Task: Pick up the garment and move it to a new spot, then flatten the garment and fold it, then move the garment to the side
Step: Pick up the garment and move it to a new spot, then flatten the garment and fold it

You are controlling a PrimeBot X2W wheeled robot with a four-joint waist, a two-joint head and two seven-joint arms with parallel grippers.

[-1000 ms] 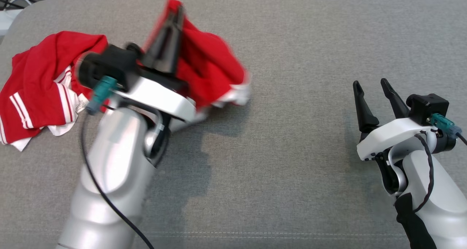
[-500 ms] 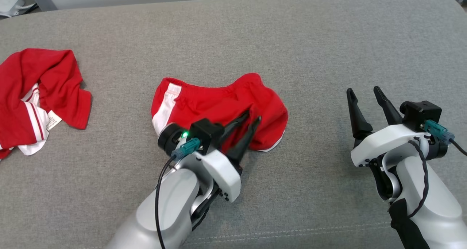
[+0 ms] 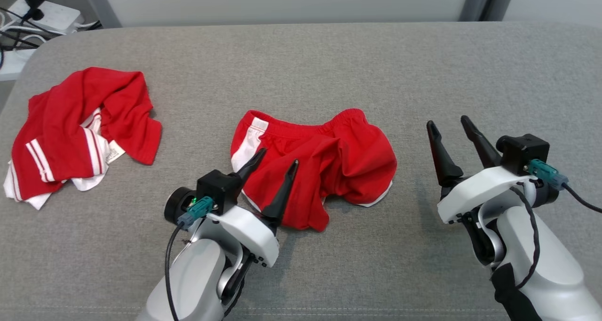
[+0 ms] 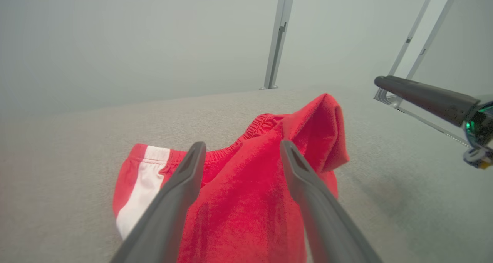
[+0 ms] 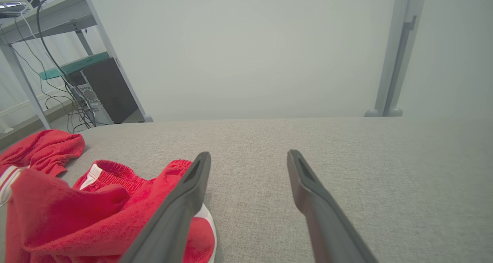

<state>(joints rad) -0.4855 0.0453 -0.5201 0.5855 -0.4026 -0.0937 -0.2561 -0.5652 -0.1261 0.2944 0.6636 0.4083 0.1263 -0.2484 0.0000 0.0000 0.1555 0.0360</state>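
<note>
A pair of crumpled red cloth shorts with a white side stripe and an elastic waistband (image 3: 329, 170) is seen lying in the middle of the grey woven fabric surface (image 3: 329, 67). It is well apart from a second bunched red garment with white stripes (image 3: 80, 133) at the left. One second earlier the shorts were held up off the surface, close to that second garment. Half a second earlier they had been set down, with the dark fingers nearly together at their near edge.

The left gripper (image 3: 279, 156) is now seen with its fingers spread wide over the near left part of the shorts, and no cloth is pinched between them. In the left wrist view the red cloth (image 4: 246, 201) is seen lying loose beneath the parted left gripper (image 4: 242, 143). Whether the tips touch the cloth cannot be told.

The right gripper (image 3: 447, 121) is held spread wide as before, to the right of the shorts and clear of them. Between those pictures the head view itself has shifted.
</note>
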